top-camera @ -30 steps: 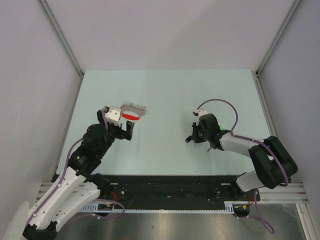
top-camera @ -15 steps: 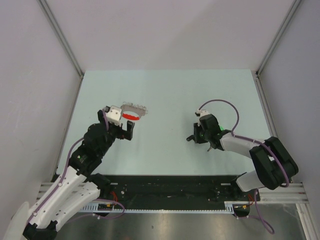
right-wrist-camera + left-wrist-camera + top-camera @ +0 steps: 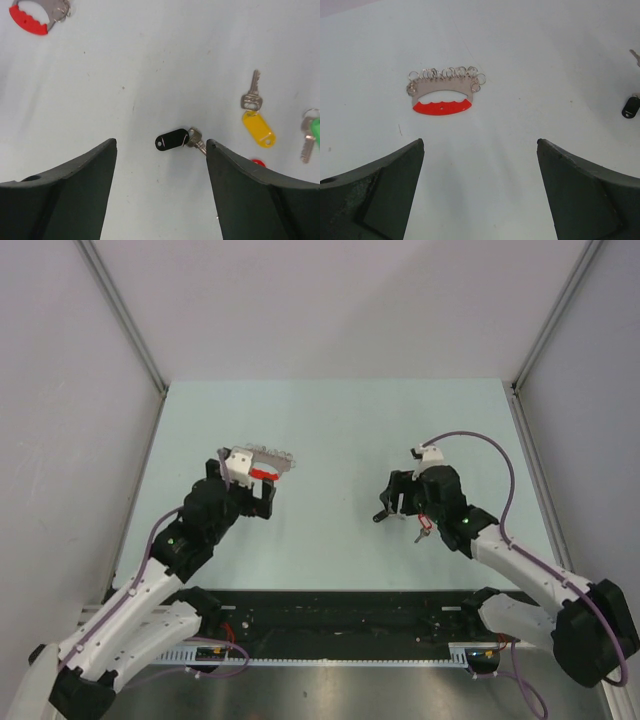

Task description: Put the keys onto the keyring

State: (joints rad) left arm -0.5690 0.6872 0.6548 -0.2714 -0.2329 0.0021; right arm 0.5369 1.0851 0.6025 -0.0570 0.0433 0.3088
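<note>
From above, the keyring (image 3: 266, 466) lies flat on the pale tabletop (image 3: 340, 430), left of centre. It sits just past the left claw (image 3: 243, 490) and is partly hidden under that wrist's white camera block. The left arm reaches forward with its elbow bent and its wrist tipped down toward the ring. The right arm stretches in low from the right, and the right claw (image 3: 390, 497) points leftward. A red key (image 3: 424, 525) shows just beside its wrist, on the near side.

In the left wrist view, the left claw's fingers stand wide apart with nothing between them. The keyring lies ahead, left of the gap's centre but well clear of the tips. Its red plastic arc faces the claw and its row of small metal rings faces away. The arc looks stiff and is probably the safest place to pinch. The rings look loose and likely to shift.

In the right wrist view, the right claw's jaws are parted and empty. The black key (image 3: 172, 139) rests on the tabletop just ahead, in line with the gap. The yellow key (image 3: 257, 125) and green key (image 3: 312, 131) lie further right. All the keys look light, thin and flat against the surface, so the metal blades would likely slip. The thicker plastic heads offer the better hold.
</note>
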